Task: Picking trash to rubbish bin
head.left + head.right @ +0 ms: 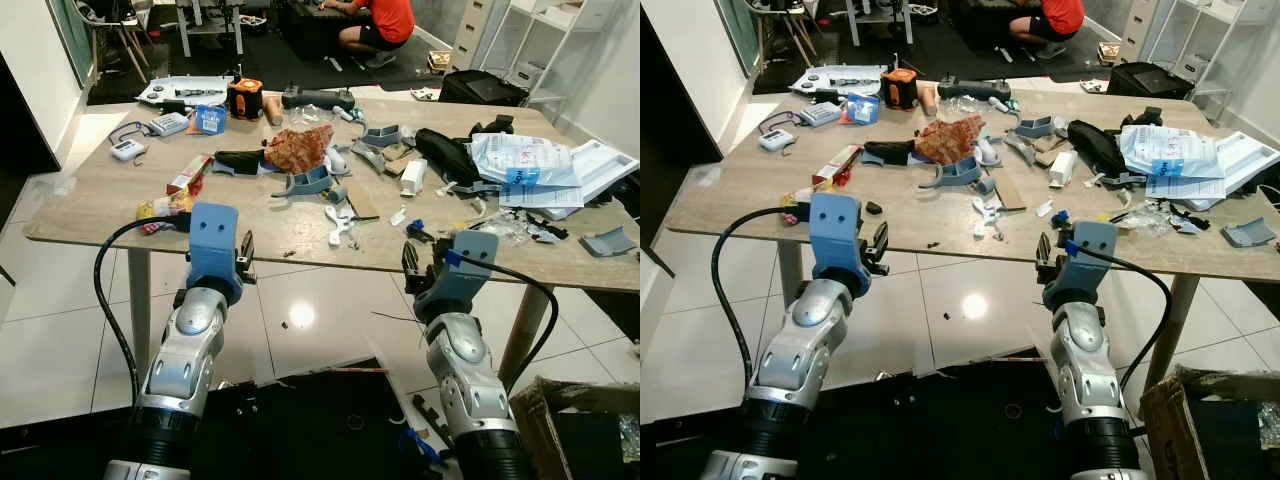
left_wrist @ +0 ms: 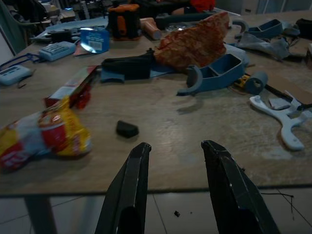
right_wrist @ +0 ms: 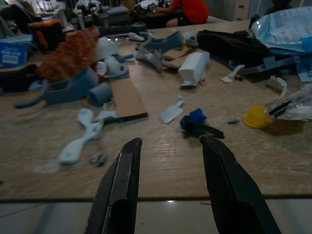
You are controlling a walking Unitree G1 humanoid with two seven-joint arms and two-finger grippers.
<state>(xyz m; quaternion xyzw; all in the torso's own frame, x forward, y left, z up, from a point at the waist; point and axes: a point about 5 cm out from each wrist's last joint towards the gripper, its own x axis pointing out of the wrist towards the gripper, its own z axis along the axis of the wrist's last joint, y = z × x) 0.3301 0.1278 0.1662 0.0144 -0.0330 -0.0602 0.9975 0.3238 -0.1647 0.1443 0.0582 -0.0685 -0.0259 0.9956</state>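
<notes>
A cluttered table stands before the robot. Both grippers hover at its near edge, jaws released and holding nothing. The left gripper faces a yellow-red snack bag lying on the table near that edge, with a small black piece just beside the bag. The right gripper faces a blue scrap on the table, a yellow cap near it. An orange wrapper lies at the table's middle. Beyond the table a person crouches. A cardboard box sits on the floor below the table's right end.
</notes>
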